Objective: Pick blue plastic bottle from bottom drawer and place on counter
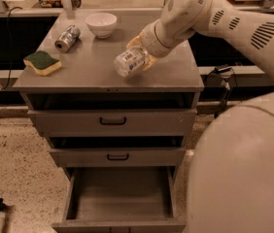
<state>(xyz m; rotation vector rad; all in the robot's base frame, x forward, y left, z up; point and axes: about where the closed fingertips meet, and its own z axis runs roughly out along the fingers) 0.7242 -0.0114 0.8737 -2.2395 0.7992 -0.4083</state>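
The blue plastic bottle (128,62) is a small clear bottle with a pale label. It lies tilted on its side over the right middle of the counter (78,76), its cap end at my gripper (141,54), which reaches in from the upper right and is opening. Whether the bottle touches the counter I cannot tell. The bottom drawer (121,195) is pulled open below the two shallower drawers, and its grey inside holds nothing.
On the counter lie a silver can (67,38) on its side at the back left, a white bowl (101,24) at the back, and a green-and-yellow sponge (42,62) at the left edge. My arm's white body (244,169) fills the lower right.
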